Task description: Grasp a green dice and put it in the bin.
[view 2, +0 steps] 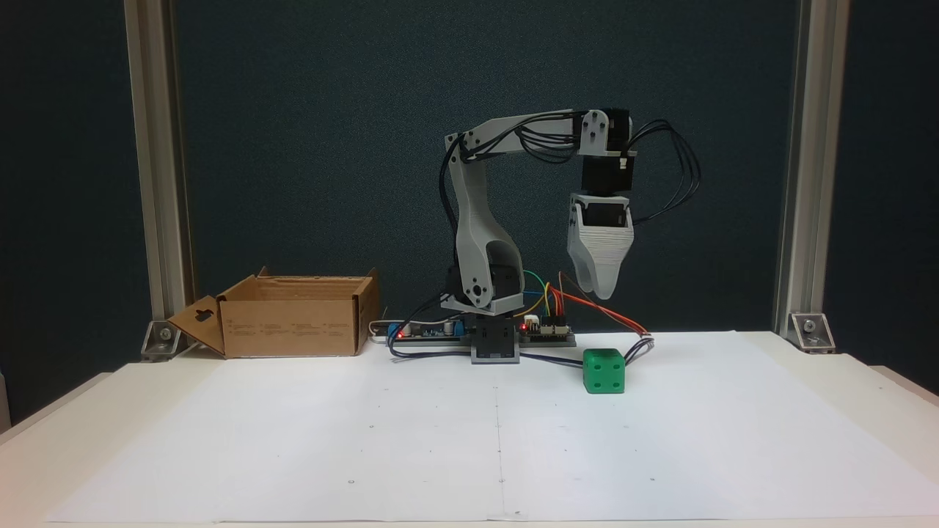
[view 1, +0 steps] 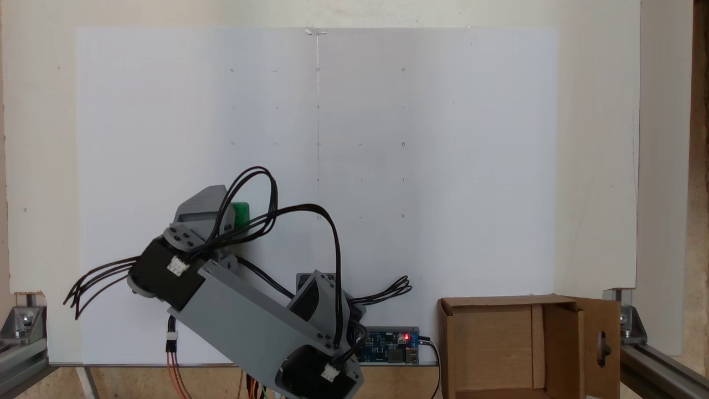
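In a fixed view from above, the green dice (view 1: 241, 214) peeks out at the 3 o'clock edge of the fingers (view 1: 213, 213); their opening cannot be told. In another fixed view, the fingers (view 2: 603, 290) hang empty above the dice (view 2: 604, 371) on the bench (view 2: 733, 425). An off-centre descent could nudge it away. The bin (view 2: 293, 326) waits far toward 9 o'clock.

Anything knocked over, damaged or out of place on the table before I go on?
Nothing stands out. The green dice sits flat on the white sheet, below the gripper. The bin stands upright with its top open, apart from both, one flap splayed outward.
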